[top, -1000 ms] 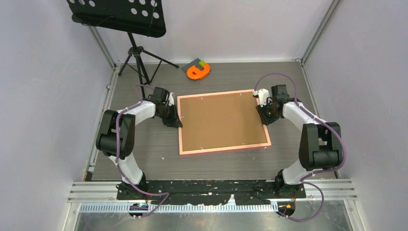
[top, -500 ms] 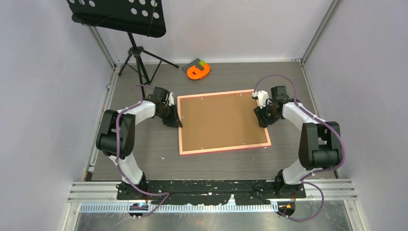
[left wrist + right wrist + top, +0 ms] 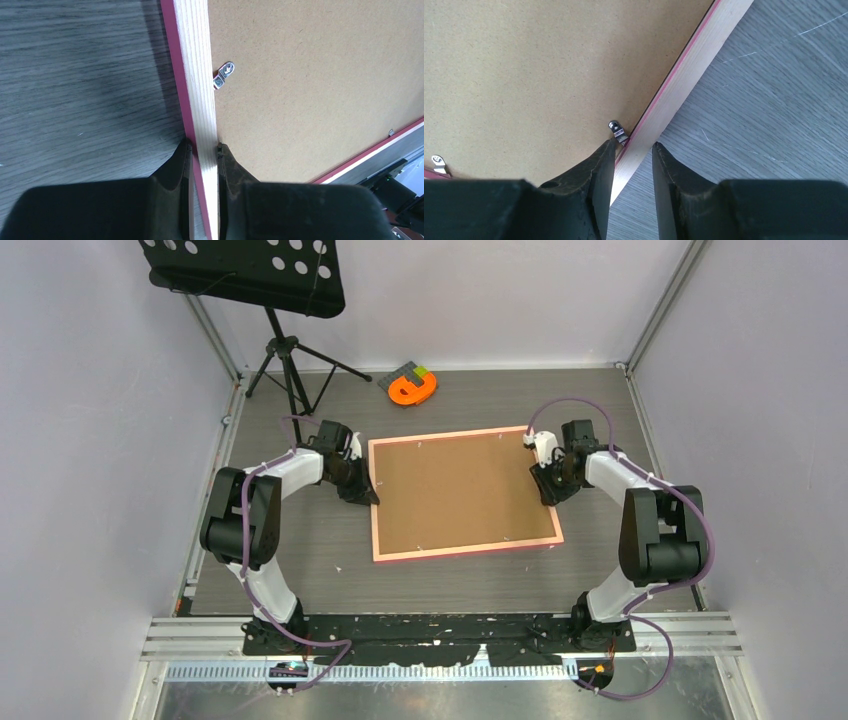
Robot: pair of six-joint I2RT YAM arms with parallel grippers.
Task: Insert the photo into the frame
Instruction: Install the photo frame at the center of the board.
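The frame [image 3: 465,548] lay flat in the middle of the counter [image 3: 300,540], with its brown backing board [image 3: 455,490] facing up; the left claw [image 3: 202,147] was closed tight on the frame's rail at 9 o'clock, one finger on each side of the wood; the right claw [image 3: 634,145] stood astride the rail at 3 o'clock, narrowly apart and not pinching it, just beside a metal clip [image 3: 616,129]; an orange tape roll [image 3: 413,388] lay at 12 o'clock, well apart.
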